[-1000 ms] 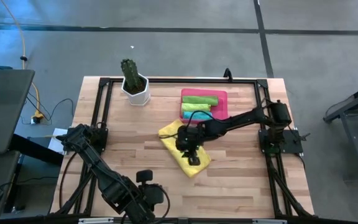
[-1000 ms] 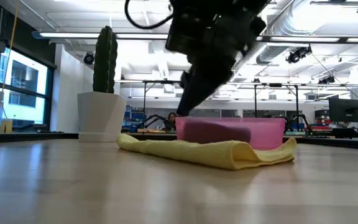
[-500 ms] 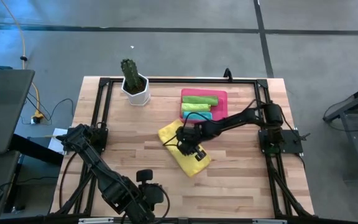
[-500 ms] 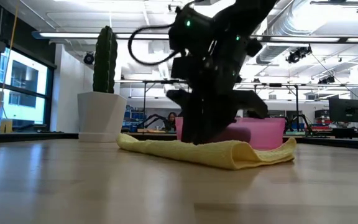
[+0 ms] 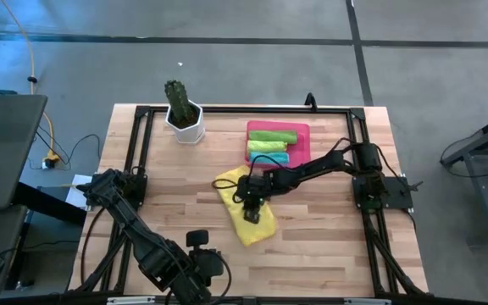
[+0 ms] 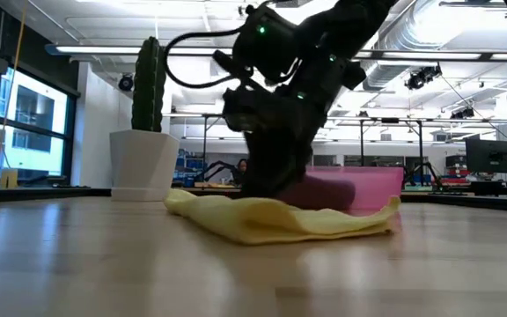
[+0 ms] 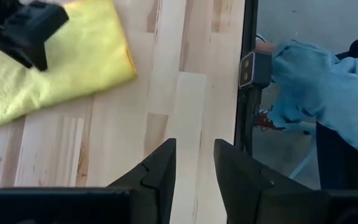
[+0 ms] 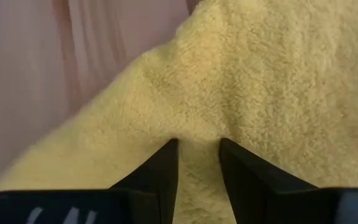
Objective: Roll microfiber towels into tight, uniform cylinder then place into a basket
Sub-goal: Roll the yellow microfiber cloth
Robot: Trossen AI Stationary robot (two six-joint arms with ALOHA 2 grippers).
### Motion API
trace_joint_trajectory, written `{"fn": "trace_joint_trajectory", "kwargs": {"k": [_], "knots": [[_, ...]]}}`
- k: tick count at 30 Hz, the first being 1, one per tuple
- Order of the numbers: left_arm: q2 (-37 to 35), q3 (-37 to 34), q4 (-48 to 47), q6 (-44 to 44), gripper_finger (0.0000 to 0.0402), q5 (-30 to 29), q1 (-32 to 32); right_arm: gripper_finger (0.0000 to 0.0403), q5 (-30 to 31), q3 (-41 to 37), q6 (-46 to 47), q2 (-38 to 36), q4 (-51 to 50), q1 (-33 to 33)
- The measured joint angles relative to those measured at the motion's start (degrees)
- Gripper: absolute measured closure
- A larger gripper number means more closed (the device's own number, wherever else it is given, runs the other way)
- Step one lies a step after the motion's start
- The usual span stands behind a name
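**Right gripper part open on yellow towel, mid-table**

Yellow towel (image 5: 248,214) lies flat on the table (image 5: 168,195), near the middle, just in front of the basket (image 5: 302,144). From above it shows as a long, slanted rectangle, one end toward the basket, the other toward the table's front edge. From table level it sits low and rumpled, with a soft folded hump at the middle and a thin edge trailing toward the cactus pot (image 6: 144,164). Pile is fuzzy, terry-like up close. Not rolled.

Right gripper (image 8: 197,144) is down on the towel, fingers a little apart with the yellow cloth beneath the tips. Right arm reaches in from the table's right side, wrist low over the cloth.

Basket is pink, shallow, toward the back of the table. Inside, 3 rolled towels lie side by side: 2 lime green, 1 teal, the teal one nearest the yellow towel.

Left gripper (image 7: 193,155) hangs near the front edge, a little left of the middle, fingers set a little apart, nothing between them. A blue sleeve (image 7: 319,87) shows beyond the table edge.
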Motion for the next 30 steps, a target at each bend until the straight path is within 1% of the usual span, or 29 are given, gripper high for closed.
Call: {"fn": "trace_joint_trajectory", "kwargs": {"k": [2, 4, 10, 13, 16, 18, 20, 22, 25, 28, 30], "knots": [[0.0, 0.0, 0.02, 0.0, 0.0303, -0.07, 0.04, 0.029, -0.17, -0.06, 7.63, 0.16, 2.21, 0.68], [0.0, 0.0, 0.02, -0.02, 0.0303, -0.07, 0.04, 0.029, -0.24, -0.12, 10.58, 0.21, 4.09, 1.67], [0.02, 0.0, 0.17, -0.04, 0.0303, -0.07, -0.01, 0.0291, -0.56, -0.07, 10.61, 0.12, 10.86, 4.64], [0.02, 0.0, 0.19, -0.04, 0.0303, -0.07, -0.01, 0.0291, -3.64, 1.37, 7.23, -0.54, 9.6, 5.03], [0.02, 0.0, 0.21, -0.04, 0.0303, -0.37, -0.01, 0.0291, -6.58, 3.43, -2.42, -1.97, 3.73, 4.86], [0.02, 0.0, 0.17, 0.08, 0.0303, -1.96, -0.01, 0.0291, -6.74, 4.63, -9.83, -2.79, -3.23, 4.86], [0.02, 0.0, 0.15, 1.16, 0.0303, -4.05, -0.01, 0.0291, -6.57, 5.38, -14.85, -3.72, -10.6, 5.46], [0.02, 0.0, 0.13, 1.5, 0.0303, -5.72, -0.22, 0.0295, -6.36, 5.65, -17.07, -5.25, -16.54, 7.01], [0.02, -0.41, 0.29, 1.93, 0.0303, -6.33, -0.43, 0.0313, -6.05, 5.73, -19.85, -8.59, -23.11, 10.3], [0.07, -1.85, 0.24, 2.01, 0.0303, -6.32, -0.74, 0.0333, -2.61, 5.76, -20.45, -11.59, -28.03, 13.97], [0.07, -2.87, 0.28, 1.56, 0.0303, -6.32, -0.75, 0.0344, -0.55, 5.76, -18.22, -13.27, -30.09, 16.24]]}}
